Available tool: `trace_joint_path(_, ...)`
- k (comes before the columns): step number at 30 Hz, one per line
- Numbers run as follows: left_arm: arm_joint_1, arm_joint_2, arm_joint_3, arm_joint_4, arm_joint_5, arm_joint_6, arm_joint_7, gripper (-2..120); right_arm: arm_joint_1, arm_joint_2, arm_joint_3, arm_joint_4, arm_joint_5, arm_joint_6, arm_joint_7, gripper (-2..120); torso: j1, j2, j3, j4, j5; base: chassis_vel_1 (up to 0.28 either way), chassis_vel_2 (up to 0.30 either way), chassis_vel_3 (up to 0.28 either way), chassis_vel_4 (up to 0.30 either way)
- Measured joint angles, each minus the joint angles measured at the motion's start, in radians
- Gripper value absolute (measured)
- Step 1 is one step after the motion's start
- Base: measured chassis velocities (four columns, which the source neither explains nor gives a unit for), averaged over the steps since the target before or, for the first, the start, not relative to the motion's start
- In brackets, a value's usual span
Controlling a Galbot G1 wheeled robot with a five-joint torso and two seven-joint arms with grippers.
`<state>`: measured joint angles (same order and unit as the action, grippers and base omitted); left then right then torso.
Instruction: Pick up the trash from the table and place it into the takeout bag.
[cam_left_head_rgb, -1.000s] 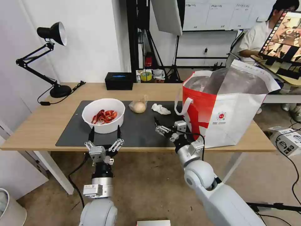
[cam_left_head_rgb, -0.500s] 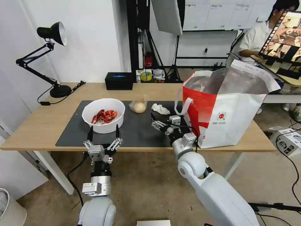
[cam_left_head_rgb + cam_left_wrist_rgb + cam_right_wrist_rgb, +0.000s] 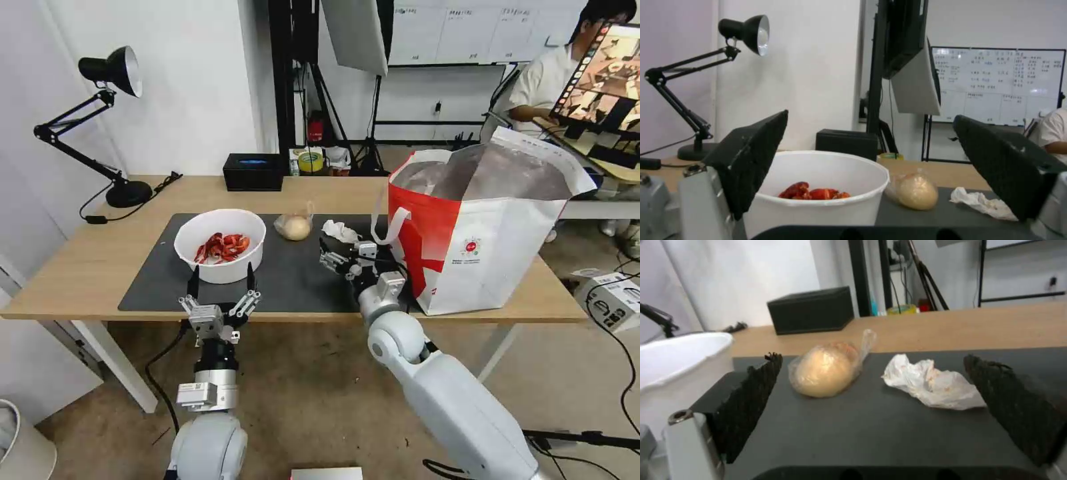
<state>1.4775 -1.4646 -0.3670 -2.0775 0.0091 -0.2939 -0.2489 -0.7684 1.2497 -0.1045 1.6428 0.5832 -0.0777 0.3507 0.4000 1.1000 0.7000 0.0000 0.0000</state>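
On the table [image 3: 80,260], a dark mat [image 3: 293,273] carries the trash: a white bowl of red crayfish shells [image 3: 220,243], a bagged pale bun [image 3: 293,227] and a crumpled white tissue [image 3: 340,231]. The red-and-white takeout bag [image 3: 480,233] stands open at the right. My right gripper [image 3: 335,255] hovers open over the mat just short of the tissue. In the right wrist view the tissue [image 3: 933,383] and bun [image 3: 826,370] lie ahead between its fingers [image 3: 751,400]. My left gripper [image 3: 222,275] stands open at the table's front edge, facing the bowl [image 3: 818,186].
A black desk lamp [image 3: 110,73] stands at the back left with its cord on the table. A black box [image 3: 253,171] sits at the back edge. The bag's white handle [image 3: 393,223] hangs close to my right gripper.
My right gripper has moved forward and a little left over the mat, closer to the tissue. The left gripper has hardly moved.
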Motion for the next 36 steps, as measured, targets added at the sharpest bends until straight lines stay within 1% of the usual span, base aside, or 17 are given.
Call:
trace_joint_path(9, 0.004, 0.009, -0.011, -0.006, -0.016, 0.0, 0.0, 100, 0.065, 0.039, -0.026, -0.058, 0.002, -0.033, 0.061, 100, 0.0, 0.0, 0.0, 0.0, 0.0, 0.0, 0.0, 0.0, 0.0)
trace_joint_path(18, 0.006, 0.006, -0.017, -0.013, -0.019, -0.002, 0.0, 100, 0.148, 0.087, -0.052, -0.131, 0.02, -0.088, 0.134, 100, 0.0, 0.0, 0.0, 0.0, -0.0001, 0.0, 0.0, 0.0, 0.0)
trace_joint_path(25, 0.004, 0.006, -0.019, -0.014, -0.022, -0.003, 0.0, 100, 0.19, 0.118, -0.052, -0.181, 0.044, -0.11, 0.159, 100, 0.0, 0.0, 0.0, 0.0, 0.0, 0.0, 0.0, 0.0, 0.0)
trace_joint_path(36, -0.003, 0.012, -0.024, -0.014, -0.034, -0.003, 0.0, 100, 0.227, 0.14, -0.04, -0.258, 0.098, -0.129, 0.185, 100, 0.0, 0.0, 0.0, -0.0001, 0.0, 0.0, 0.0, 0.0, 0.0)
